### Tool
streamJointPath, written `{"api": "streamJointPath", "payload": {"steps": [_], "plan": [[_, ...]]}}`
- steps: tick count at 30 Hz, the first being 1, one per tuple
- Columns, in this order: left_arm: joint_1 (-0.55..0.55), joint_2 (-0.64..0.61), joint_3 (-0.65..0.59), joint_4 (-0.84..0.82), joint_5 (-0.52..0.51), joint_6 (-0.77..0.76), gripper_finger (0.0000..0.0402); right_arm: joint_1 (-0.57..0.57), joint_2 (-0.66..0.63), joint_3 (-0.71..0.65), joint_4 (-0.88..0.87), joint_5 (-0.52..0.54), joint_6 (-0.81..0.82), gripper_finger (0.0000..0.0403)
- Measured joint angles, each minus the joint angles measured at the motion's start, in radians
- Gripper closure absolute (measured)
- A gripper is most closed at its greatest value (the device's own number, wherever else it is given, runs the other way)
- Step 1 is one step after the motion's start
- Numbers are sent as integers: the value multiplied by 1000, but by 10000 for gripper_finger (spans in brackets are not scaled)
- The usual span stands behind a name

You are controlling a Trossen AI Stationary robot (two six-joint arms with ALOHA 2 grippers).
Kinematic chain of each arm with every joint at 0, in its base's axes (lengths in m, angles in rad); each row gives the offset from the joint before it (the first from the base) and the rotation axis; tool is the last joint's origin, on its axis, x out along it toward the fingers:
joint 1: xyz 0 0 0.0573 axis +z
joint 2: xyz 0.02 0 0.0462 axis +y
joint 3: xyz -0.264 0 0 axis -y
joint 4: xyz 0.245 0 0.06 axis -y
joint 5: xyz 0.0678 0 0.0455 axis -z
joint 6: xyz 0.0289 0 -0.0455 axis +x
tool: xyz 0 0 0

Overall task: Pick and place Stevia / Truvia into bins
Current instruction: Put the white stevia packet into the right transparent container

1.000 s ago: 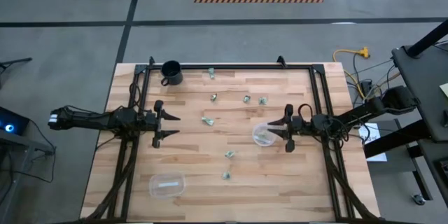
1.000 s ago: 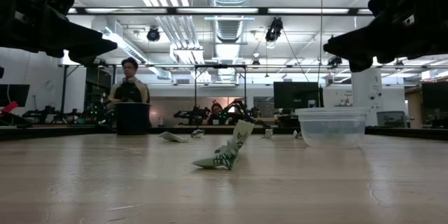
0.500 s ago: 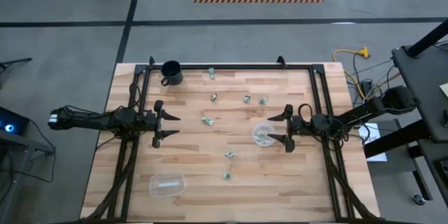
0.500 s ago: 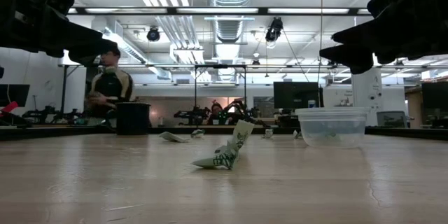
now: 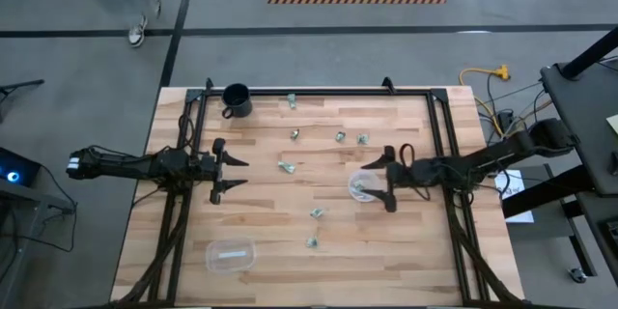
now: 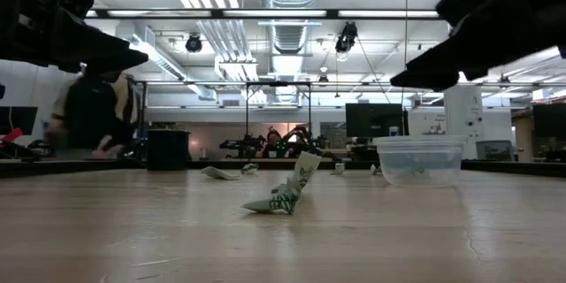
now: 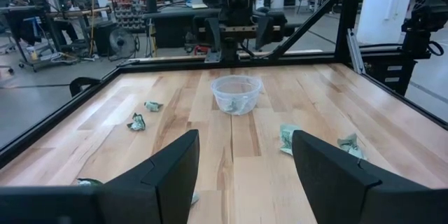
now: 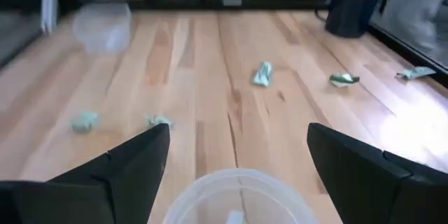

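Several small green-and-white Stevia packets (image 5: 287, 166) lie scattered flat on the wooden table, one crumpled near the front (image 6: 287, 195). The round clear bin (image 5: 362, 185) stands right of centre with a packet inside (image 5: 359, 190). The rectangular clear bin (image 5: 230, 254) stands near the front left. My right gripper (image 5: 384, 181) hovers open just above the round bin's right rim (image 8: 238, 192), touching nothing. My left gripper (image 5: 236, 174) waits open at the table's left, above the wood (image 7: 245, 140).
A black mug (image 5: 236, 99) stands at the far left corner. A black metal frame (image 5: 319, 91) runs along the table's far and side edges. Beyond the far edge a person (image 6: 88, 115) passes by. Bare wood lies between the packets at the centre.
My right gripper has opened its fingers and moved toward the table's left, over the round bin's right rim, tipping its fingers down away from level. The person behind the table has walked leftward.
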Motion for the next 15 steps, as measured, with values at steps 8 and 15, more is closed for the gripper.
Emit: {"api": "streamJointPath", "payload": {"steps": [8,15], "plan": [[0,0,0,0,0,0,189,1,13,278,-472,-43,-128,76],[0,0,0,0,0,0,189,4,111,450,-664,-151,-275,76]]}}
